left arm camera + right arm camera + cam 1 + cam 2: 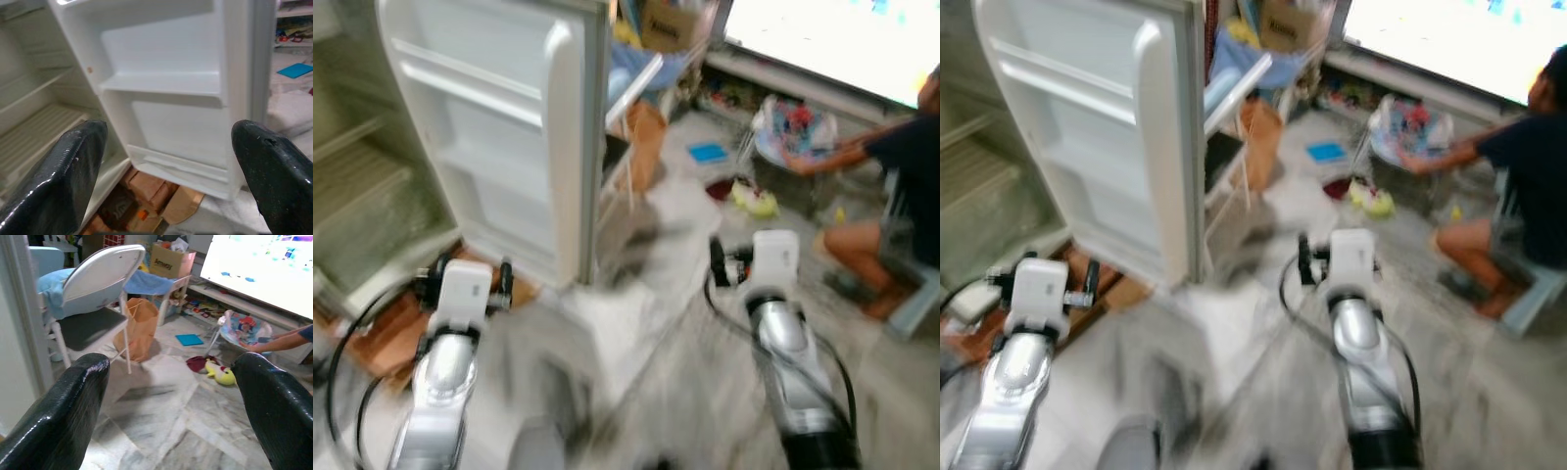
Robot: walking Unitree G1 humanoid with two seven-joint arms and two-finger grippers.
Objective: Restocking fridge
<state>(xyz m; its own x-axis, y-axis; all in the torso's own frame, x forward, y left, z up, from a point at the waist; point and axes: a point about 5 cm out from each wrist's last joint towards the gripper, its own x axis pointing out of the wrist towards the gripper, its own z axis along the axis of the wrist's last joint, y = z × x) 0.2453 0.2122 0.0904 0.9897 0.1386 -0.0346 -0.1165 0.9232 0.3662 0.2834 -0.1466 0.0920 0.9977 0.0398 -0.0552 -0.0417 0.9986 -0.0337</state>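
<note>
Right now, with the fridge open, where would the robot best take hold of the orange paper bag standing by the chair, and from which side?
Grip the orange paper bag by its handles at the top, coming from above. It stands upright with its mouth open beside the white chair, so the top edge is the reachable part.

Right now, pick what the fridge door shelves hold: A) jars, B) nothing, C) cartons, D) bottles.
B: the open fridge door faces the left gripper, and its white door shelves are bare, with no bottles, cartons or jars on them.
</note>
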